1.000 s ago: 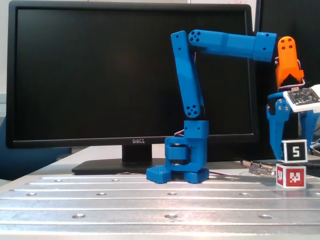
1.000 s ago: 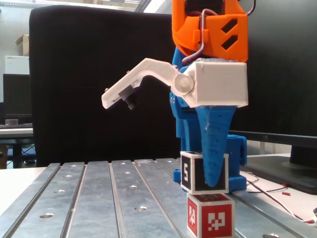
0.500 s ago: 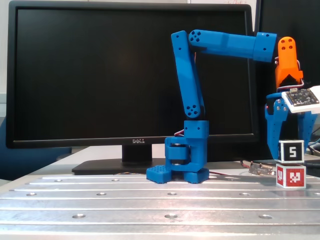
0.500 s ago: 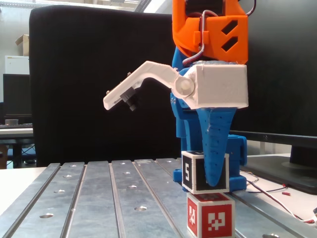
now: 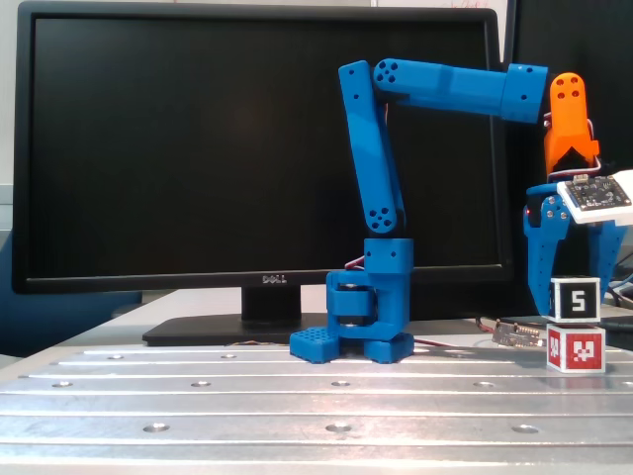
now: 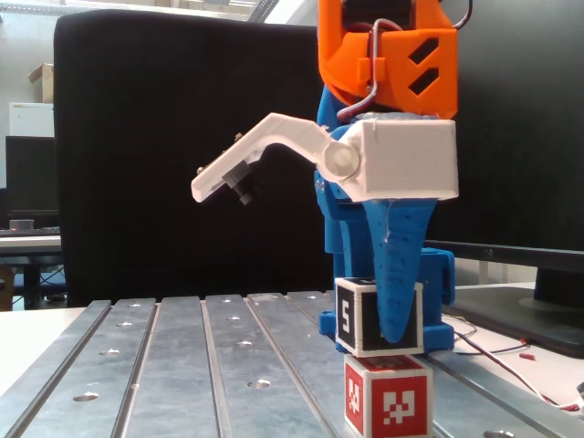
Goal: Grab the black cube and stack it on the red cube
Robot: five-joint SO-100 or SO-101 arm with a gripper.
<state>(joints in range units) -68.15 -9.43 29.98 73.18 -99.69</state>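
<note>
Here, black cube (image 5: 576,300) stacked squarely on red cube (image 5: 575,348), at 4 o'clock on the table (image 5: 297,396) in a fixed view. Hand (image 6: 388,315) straddling it, partly open; whether it grips it cannot be told. Blue finger (image 6: 394,265) hiding part of the cube's face; far finger mostly hidden.

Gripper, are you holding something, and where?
It cannot be told: the gripper is down around the black cube, which sits on the red cube.
</note>
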